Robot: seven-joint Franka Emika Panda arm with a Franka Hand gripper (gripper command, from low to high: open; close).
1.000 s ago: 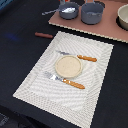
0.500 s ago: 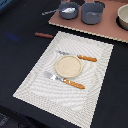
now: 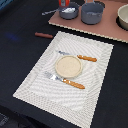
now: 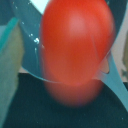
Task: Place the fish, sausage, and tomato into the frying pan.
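Nothing on the work surface has visibly shifted between the earlier exterior frames and the present one: the plate, cutlery, sausage and cookware occupy the same positions.

Wrist view: the tomato (image 4: 75, 47), a glossy red ball, fills most of the frame and sits directly between the pincer's translucent fingers (image 4: 112, 75), blurred by its closeness to the lens. The fingers flank it on both sides and appear to touch it, so the pincer reads as closed on the tomato. Dark surface lies beyond it.

Exterior view: the pincer (image 3: 65, 3) is cut off at the upper edge of the frame, with a patch of red visible at its tip. Directly beneath it stands the frying pan (image 3: 69, 11), round and blue-grey, its thin grey handle reaching toward the exterior view's left. A white object rests inside the pan, just under the pincer; this is presumably the fish (image 3: 68, 9), though it is too small to confirm. Beside the pan, toward the exterior view's right of the pincer, stands a deeper grey pot (image 3: 92, 13), and farther that way a beige bowl (image 3: 123, 17); all three rest on a reddish-brown board (image 3: 95, 30).

The sausage (image 3: 43, 35) lies on the dark table, well apart from the pincer and outside the pan. Farther still lie the striped placemat (image 3: 35, 85), the tan plate (image 3: 67, 65), the knife (image 3: 80, 57) and the fork (image 3: 67, 81).
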